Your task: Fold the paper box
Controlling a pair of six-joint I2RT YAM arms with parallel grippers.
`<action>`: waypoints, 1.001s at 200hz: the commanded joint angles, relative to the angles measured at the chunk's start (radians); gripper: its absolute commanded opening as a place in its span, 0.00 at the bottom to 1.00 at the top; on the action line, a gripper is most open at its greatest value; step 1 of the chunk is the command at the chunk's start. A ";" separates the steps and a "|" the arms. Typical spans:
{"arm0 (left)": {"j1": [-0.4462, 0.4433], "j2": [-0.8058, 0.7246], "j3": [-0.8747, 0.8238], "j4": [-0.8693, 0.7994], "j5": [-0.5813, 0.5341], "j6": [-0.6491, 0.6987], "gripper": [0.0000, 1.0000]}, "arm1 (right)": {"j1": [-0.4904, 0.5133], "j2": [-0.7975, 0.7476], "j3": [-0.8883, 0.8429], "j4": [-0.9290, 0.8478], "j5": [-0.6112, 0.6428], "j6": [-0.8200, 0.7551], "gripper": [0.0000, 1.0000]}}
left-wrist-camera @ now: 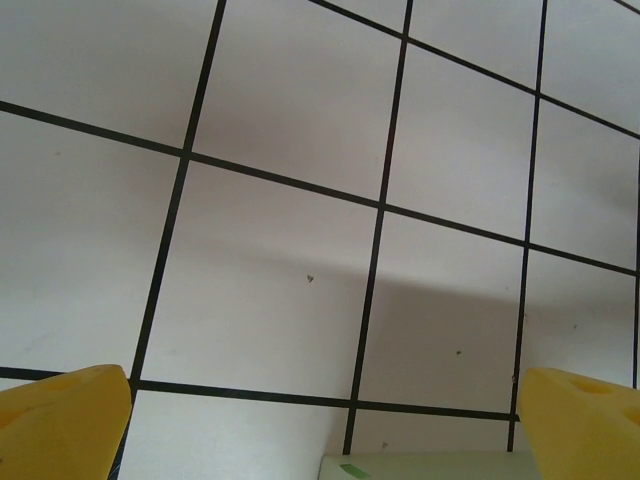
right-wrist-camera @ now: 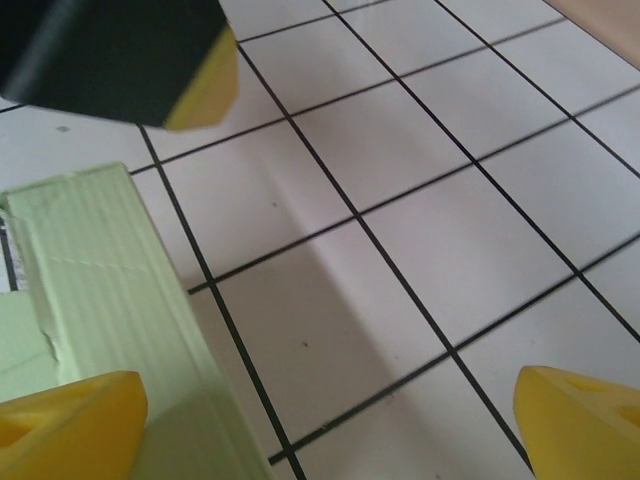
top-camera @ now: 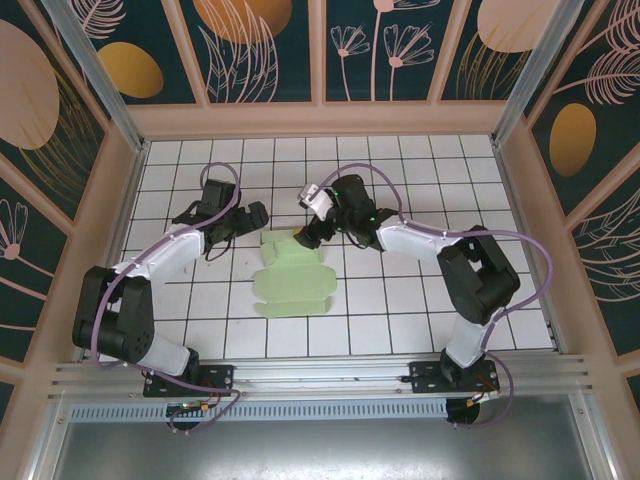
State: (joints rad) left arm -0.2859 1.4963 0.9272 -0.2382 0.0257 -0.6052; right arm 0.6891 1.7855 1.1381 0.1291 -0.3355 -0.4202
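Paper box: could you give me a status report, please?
Left tool open beside paper box. Right tool open at its far edge. Box part-folded, far flap raised. Nothing obstructing.

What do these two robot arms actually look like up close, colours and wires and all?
The left arm and right arm match: chunky black joints joined by white tubes, with thin purple cables looping alongside. Each ends in two wedge-shaped yellow fingertips.

Both black-and-white jointed arms bend inward from their bases, the left two-finger gripper (top-camera: 252, 216) and right two-finger gripper (top-camera: 304, 237) pointing toward each other, yellow-tipped jaws spread wide.
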 commanded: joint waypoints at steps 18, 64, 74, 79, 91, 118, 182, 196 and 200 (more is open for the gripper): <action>0.011 -0.022 -0.027 0.014 0.009 0.031 0.99 | 0.045 0.061 0.085 -0.074 -0.057 -0.077 0.95; 0.013 -0.017 -0.040 0.019 0.004 0.039 0.99 | 0.070 0.125 0.162 -0.149 -0.108 -0.113 0.95; 0.014 -0.017 -0.042 0.019 0.005 0.042 0.99 | 0.070 0.131 0.173 -0.163 -0.120 -0.115 0.95; 0.014 -0.016 -0.043 0.020 0.004 0.044 0.99 | 0.071 0.131 0.177 -0.167 -0.129 -0.116 0.95; 0.017 -0.014 -0.044 0.020 0.007 0.045 0.99 | 0.071 0.126 0.182 -0.169 -0.155 -0.114 0.95; 0.018 -0.011 -0.044 0.023 0.001 0.045 0.99 | 0.077 0.099 0.184 -0.176 -0.220 -0.114 0.95; 0.062 -0.015 -0.045 0.007 0.001 0.043 0.99 | 0.118 0.119 0.221 -0.224 -0.191 -0.142 0.96; 0.061 -0.012 -0.047 0.009 0.007 0.043 0.99 | 0.119 0.112 0.228 -0.220 -0.199 -0.138 0.96; 0.061 -0.011 -0.049 0.010 0.008 0.044 0.99 | 0.121 0.110 0.231 -0.220 -0.204 -0.140 0.96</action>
State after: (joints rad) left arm -0.2268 1.4963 0.8890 -0.2352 0.0250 -0.5789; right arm 0.8108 1.8996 1.3354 -0.0875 -0.5121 -0.5667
